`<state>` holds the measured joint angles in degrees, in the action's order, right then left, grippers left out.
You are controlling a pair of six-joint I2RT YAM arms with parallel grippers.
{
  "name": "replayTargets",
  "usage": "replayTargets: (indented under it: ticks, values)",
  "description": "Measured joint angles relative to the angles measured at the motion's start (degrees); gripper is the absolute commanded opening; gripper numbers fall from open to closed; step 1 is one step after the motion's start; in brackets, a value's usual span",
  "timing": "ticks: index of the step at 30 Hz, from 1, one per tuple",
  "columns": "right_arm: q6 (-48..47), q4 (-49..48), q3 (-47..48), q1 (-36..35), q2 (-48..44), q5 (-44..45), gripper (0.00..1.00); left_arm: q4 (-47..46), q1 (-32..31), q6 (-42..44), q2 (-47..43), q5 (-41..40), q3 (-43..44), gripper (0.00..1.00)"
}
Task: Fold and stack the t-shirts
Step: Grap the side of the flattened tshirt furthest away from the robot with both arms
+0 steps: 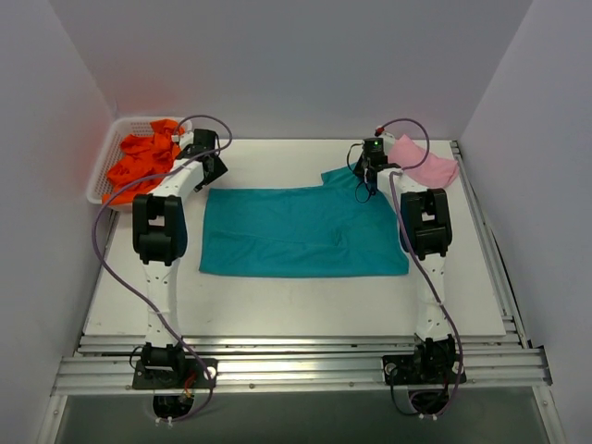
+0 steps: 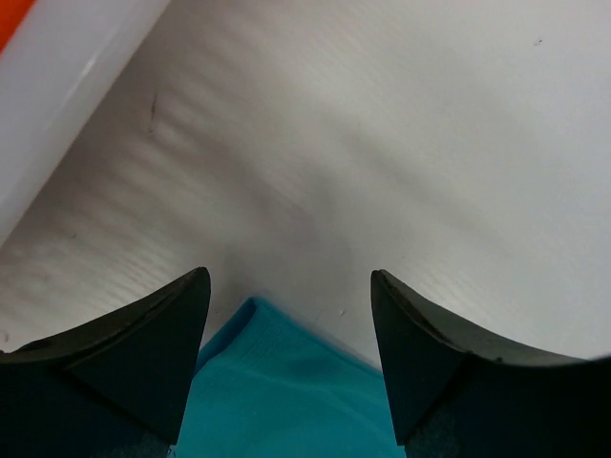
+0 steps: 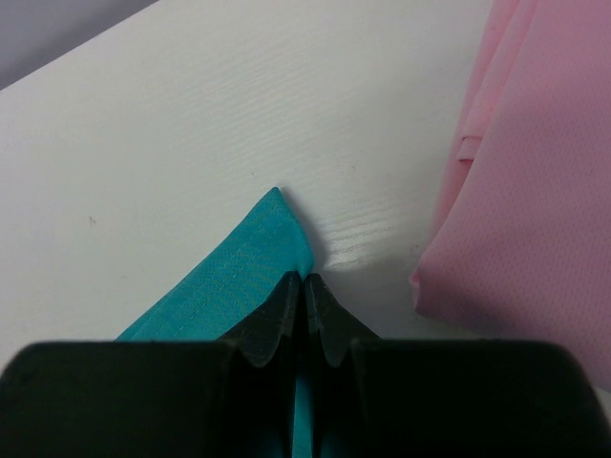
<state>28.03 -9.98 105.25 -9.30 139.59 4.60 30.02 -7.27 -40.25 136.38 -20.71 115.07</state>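
A teal t-shirt (image 1: 301, 231) lies spread flat in the middle of the white table. My right gripper (image 1: 368, 178) is shut on its far right corner (image 3: 256, 262), beside a folded light pink t-shirt (image 1: 423, 164), which also shows at the right of the right wrist view (image 3: 535, 181). My left gripper (image 1: 211, 173) is open just above the teal shirt's far left corner (image 2: 286, 382), one finger on each side of it. Orange t-shirts (image 1: 143, 155) lie crumpled in a white basket at the far left.
The white lattice basket (image 1: 102, 176) stands at the table's far left corner, close to my left arm; its rim shows in the left wrist view (image 2: 57, 105). Grey walls close in the back and both sides. Metal rails run along the near edge (image 1: 296, 365).
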Motion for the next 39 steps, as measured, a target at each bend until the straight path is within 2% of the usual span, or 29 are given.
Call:
replayTargets:
  ticks: [4, 14, 25, 35, 39]
  values:
    - [0.02, 0.02, 0.00, -0.02, 0.00, 0.02, 0.00, -0.87, 0.83, -0.02, -3.76, 0.57, -4.55, 0.77]
    - [0.02, 0.02, 0.00, -0.02, 0.00, 0.02, 0.00, -2.03, 1.53, 0.00, -6.38, 2.38, -7.63, 0.77]
    - [0.02, 0.02, 0.00, -0.02, 0.00, 0.02, 0.00, -1.36, -0.81, 0.11, -5.92, 2.64, -7.96, 0.76]
    - [0.00, 0.02, 0.00, -0.02, 0.00, 0.02, 0.00, 1.11, -2.05, 0.09, -5.18, -0.83, -7.98, 0.76]
    - [0.02, 0.02, 0.00, -0.02, 0.00, 0.00, 0.00, 1.62, -2.08, 0.07, -4.94, -1.33, -7.76, 0.73]
